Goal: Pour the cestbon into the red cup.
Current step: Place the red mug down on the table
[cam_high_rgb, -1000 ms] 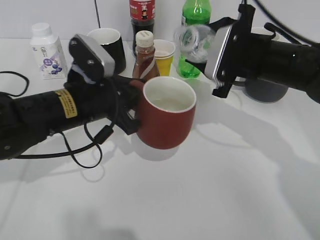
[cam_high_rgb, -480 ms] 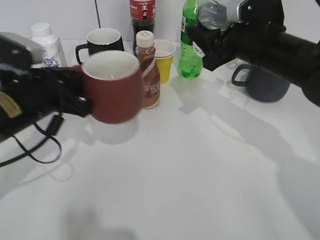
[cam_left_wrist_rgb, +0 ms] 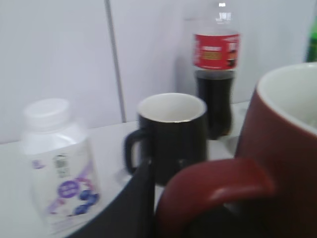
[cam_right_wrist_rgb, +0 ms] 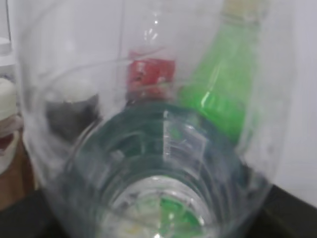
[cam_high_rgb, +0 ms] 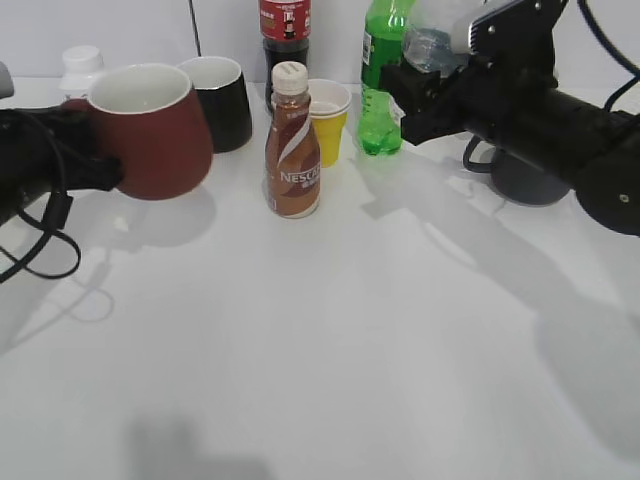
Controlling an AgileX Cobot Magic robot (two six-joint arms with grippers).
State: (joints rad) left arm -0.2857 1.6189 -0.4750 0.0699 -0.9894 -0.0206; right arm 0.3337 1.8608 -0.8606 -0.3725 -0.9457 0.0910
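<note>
The red cup (cam_high_rgb: 152, 130), dark red with a white inside, is held upright at the far left, in front of the black mug. My left gripper (cam_high_rgb: 105, 172) is shut on its handle; the handle (cam_left_wrist_rgb: 213, 188) and cup wall are at the lower right of the left wrist view. The cestbon (cam_high_rgb: 432, 40), a clear ribbed bottle, is at the top right, beside the green bottle. My right gripper (cam_high_rgb: 440, 85) is shut on it. The right wrist view looks up the clear cestbon (cam_right_wrist_rgb: 148, 163) from its base; the jaws are hidden.
A brown Nescafe bottle (cam_high_rgb: 292, 145) stands mid-table. Behind it are a yellow paper cup (cam_high_rgb: 328, 120), a cola bottle (cam_high_rgb: 284, 30), a black mug (cam_high_rgb: 215, 100) and a green bottle (cam_high_rgb: 381, 75). A white jar (cam_high_rgb: 80, 62) is far left, a grey mug (cam_high_rgb: 525, 175) right.
My left arm has carried the red cup from the middle of the table back to the far left. My right arm has pulled the cestbon up and back to the right.
</note>
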